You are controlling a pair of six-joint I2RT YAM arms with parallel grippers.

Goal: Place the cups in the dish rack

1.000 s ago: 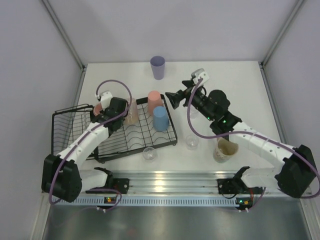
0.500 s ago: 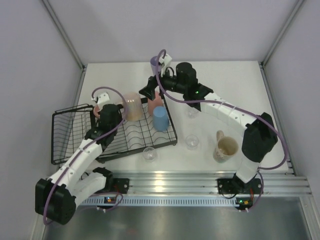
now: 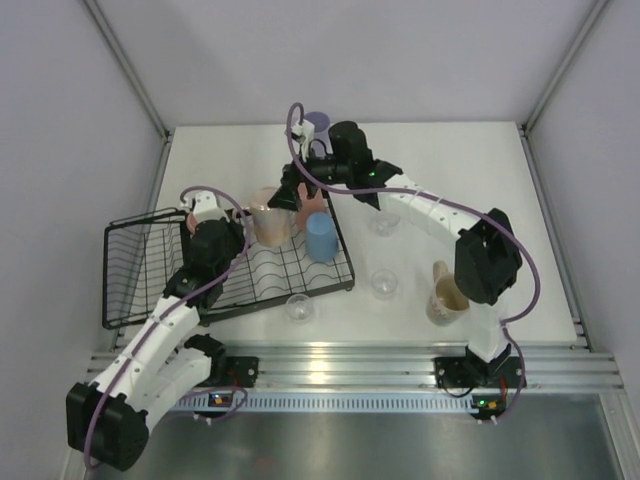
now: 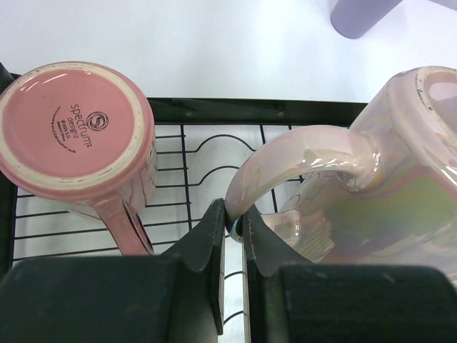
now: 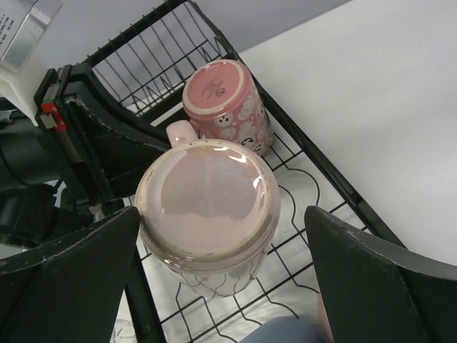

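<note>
Carefully now: one shiny mug is sitting between two grippers.
The left gripper [image 4: 234, 221] is shut tight on the curved handle [image 4: 300, 153] of the shiny pearly-pink mug [image 4: 400, 186]. This mug is held upside down at the far end of the black wire dish rack [image 3: 130, 290]. It cannot be told if it is resting on the wires. The right gripper [image 5: 221, 213] is opened wide around the same mug, and nothing is held in it. If the mug is squeezed or pushed from both sides at once, it could be tipped or dropped. The pink pig-patterned mug [image 5: 225, 100] just beside it could be bumped too.
</note>
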